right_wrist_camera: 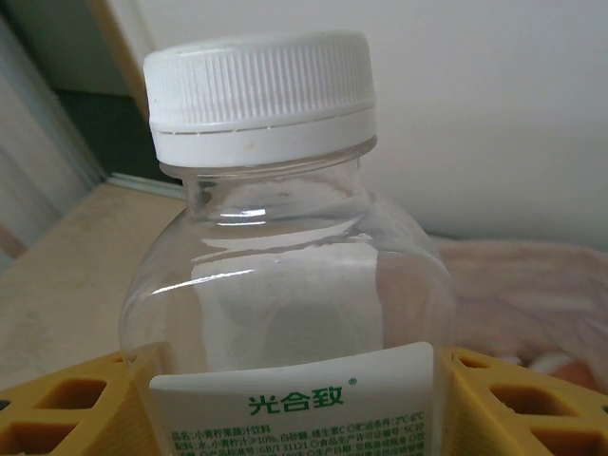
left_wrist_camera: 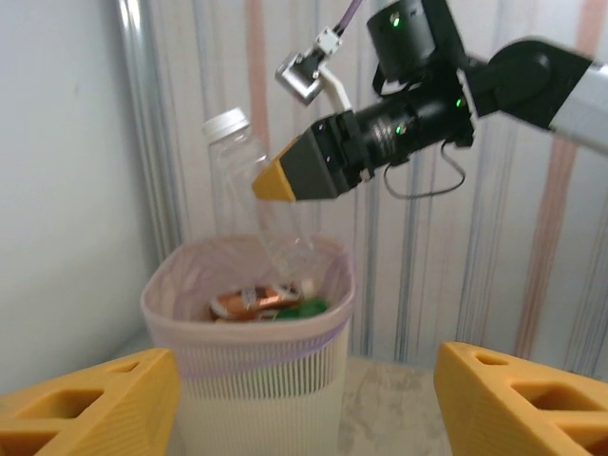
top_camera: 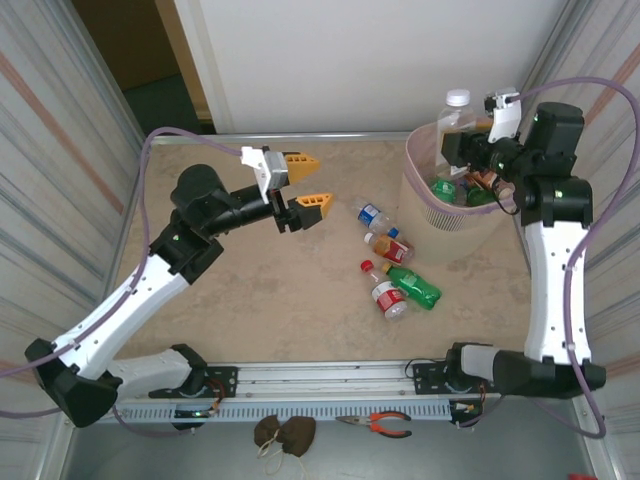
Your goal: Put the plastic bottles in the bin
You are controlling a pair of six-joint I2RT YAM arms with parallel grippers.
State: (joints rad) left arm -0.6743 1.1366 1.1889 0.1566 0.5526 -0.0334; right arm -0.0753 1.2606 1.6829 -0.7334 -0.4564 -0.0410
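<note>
A clear white-capped bottle (right_wrist_camera: 285, 285), clamped in the jaws of my right gripper (right_wrist_camera: 294, 418), is hanging over the pink-lined bin (top_camera: 425, 205) while my left gripper (top_camera: 305, 182) is hovering, jaws apart and empty, and four bottles (top_camera: 390, 295) are lying on the worktop (top_camera: 250, 290) beside the bin.

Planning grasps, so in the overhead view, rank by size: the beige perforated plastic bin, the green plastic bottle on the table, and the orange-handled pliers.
1. Beige perforated plastic bin.
2. Green plastic bottle and orange-handled pliers: about alike, unranked.
</note>
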